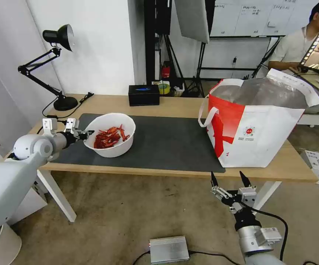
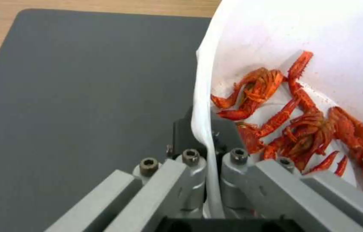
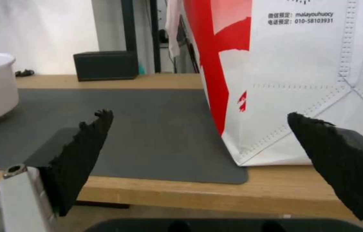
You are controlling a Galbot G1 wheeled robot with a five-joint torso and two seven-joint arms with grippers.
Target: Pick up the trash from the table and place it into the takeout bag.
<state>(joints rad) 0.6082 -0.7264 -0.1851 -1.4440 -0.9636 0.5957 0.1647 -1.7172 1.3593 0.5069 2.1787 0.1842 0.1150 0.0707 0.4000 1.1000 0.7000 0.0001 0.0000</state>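
- With my left gripper [image 2: 209, 141] clamped on the rim of the white bowl of red shells [image 1: 109, 140], the grasp looks made; the lift isn't.
- That bowl sits on the dark mat [image 1: 166, 141], well apart from the takeout bag [image 1: 253, 125] standing at the mat's far end.
- My right gripper [image 1: 230, 181] is held spread open in front of the table [image 1: 174, 103] edge, above the tabletop's height, near the bag.
- I judge the bowl is the last piece left on the mat.
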